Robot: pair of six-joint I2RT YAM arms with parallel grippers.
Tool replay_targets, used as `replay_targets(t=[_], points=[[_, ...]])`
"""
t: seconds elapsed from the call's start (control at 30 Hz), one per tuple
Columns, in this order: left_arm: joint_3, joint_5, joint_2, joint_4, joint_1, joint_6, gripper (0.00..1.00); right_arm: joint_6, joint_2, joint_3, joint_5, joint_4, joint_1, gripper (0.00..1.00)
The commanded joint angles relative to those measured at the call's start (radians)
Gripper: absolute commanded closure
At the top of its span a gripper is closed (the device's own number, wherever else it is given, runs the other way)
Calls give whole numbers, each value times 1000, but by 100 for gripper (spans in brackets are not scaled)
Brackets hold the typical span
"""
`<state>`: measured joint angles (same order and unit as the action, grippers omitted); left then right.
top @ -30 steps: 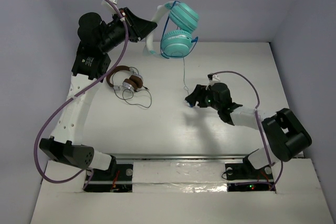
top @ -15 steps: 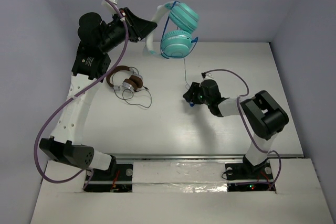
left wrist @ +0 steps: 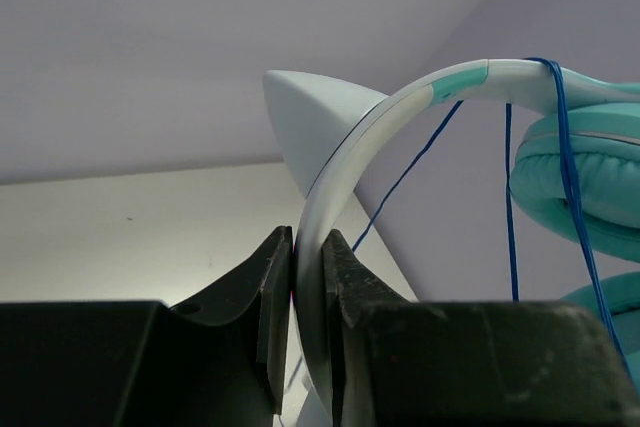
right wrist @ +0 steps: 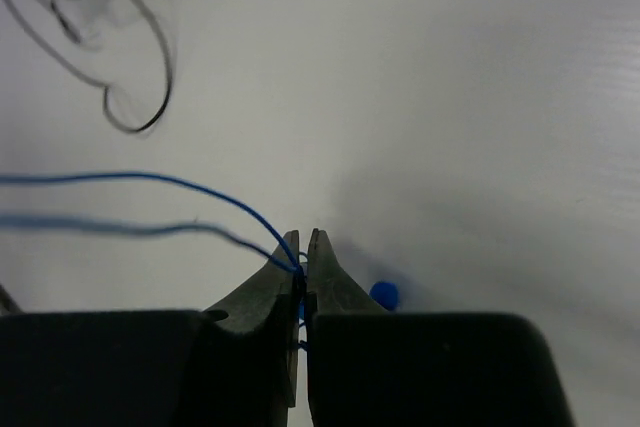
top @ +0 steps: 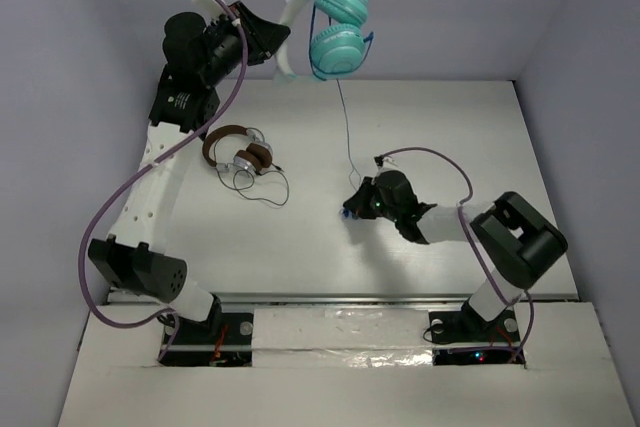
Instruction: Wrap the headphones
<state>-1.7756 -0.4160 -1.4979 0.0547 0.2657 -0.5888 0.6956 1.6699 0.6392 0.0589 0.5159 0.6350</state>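
The headphones (top: 338, 29), with teal ear cups and a white headband (left wrist: 345, 152), hang in the air at the back of the table. My left gripper (top: 277, 43) is shut on the headband; in the left wrist view its jaws (left wrist: 307, 247) clamp the white band, with the teal cups (left wrist: 585, 187) at the right. The thin blue cable (top: 345, 127) runs down from the cups to my right gripper (top: 353, 209), low over the table's middle. That gripper (right wrist: 303, 247) is shut on the blue cable (right wrist: 170, 182), and the cable's blue plug (right wrist: 384, 294) lies just beside the jaws.
Brown-banded headphones (top: 238, 150) with a thin black cable (top: 262, 187) lie on the white table (top: 450, 127) left of centre. Their cable loop (right wrist: 135, 97) shows at the upper left of the right wrist view. Grey walls stand behind and to both sides.
My right gripper has shut on the blue cable and shifted a little left and nearer. My left arm has moved the teal headphones slightly lower and farther back, pulling the cable straighter.
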Motion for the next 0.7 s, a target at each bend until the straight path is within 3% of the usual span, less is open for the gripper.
replay_targets(t=[0.0,0.23,0.4,0.67], points=[[-94,158,-31,-69,-20,-6,100,-13,-137,-22,-51,-63,124,100],[-162,396,-159,10,-20,110,100,-41,-390,-27,-168,-340,261,100],[-154,525,-206,37,-20,184,100,-106,-536,77,-215,-565,301,100],[-7,690,-234,48,0,320,100,-203,-670,299,-215,-824,310,100]])
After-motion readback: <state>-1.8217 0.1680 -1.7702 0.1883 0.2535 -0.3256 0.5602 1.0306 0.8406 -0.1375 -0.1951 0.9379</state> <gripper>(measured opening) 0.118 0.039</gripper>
